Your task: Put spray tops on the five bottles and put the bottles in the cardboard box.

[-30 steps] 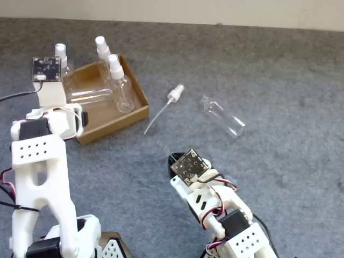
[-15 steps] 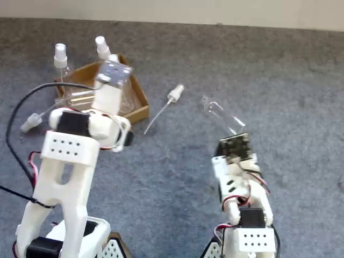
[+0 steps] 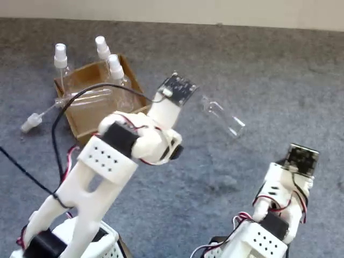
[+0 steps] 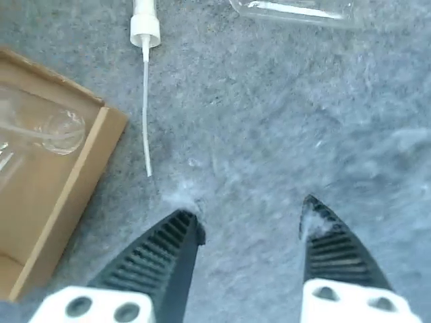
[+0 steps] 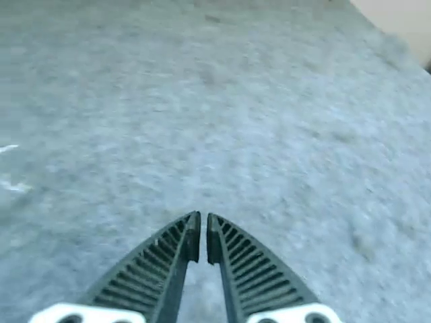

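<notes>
Well, on the grey carpet (image 3: 301, 80) the cardboard box (image 3: 80, 72), holding capped bottles (image 3: 115, 75), sits toward the far left corner. Near the box's corner the left gripper (image 4: 250, 208) hangs over bare pile, jaws spread. Pressed together, the right gripper (image 5: 203, 222) hovers near the front right edge, leaving room. The uncapped bottle (image 3: 226, 119) lies mid-carpet, well apart from the box. Just ahead of the left gripper lies the loose spray top (image 4: 145, 28). Its white head looks a safer pinch than the thin tube, which ends beside the box wall.
</notes>
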`<state>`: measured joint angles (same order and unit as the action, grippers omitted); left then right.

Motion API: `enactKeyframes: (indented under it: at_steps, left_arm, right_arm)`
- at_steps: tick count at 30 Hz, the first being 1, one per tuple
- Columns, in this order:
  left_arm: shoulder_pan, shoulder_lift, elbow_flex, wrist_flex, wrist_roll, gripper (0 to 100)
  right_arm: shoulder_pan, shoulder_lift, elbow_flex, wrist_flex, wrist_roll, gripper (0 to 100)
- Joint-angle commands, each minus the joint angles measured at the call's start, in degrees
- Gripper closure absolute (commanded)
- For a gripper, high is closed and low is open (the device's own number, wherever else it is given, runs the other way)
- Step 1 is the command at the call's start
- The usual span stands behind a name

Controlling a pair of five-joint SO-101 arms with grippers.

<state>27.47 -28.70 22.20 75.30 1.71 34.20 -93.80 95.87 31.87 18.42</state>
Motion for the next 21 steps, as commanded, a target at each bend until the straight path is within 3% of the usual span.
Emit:
enactKeyframes:
  at_steps: [1,3,6,12,21]
  left_arm:
    - [2.5,8.1,-8.9,-1.3,4.2,82]
    - [3.6,13.6,-12.9,-1.3,4.4,82]
    - [5.3,21.3,-18.9,-1.3,4.4,82]
    - [5.5,36.4,-33.1,-1.2,4.5,82]
    - [5.3,55.7,-58.9,8.2,9.0,82]
  right_arm:
    - [5.1,-0.6,7.7,3.2,0.1,97.2]
    - [5.7,-0.6,7.7,7.4,-3.1,97.2]
    - [4.6,-0.6,7.7,12.5,-13.7,97.1]
    - [-4.8,-0.6,7.7,19.5,-30.3,97.1]
    - [-6.8,-0.2,7.7,20.7,-32.4,97.2]
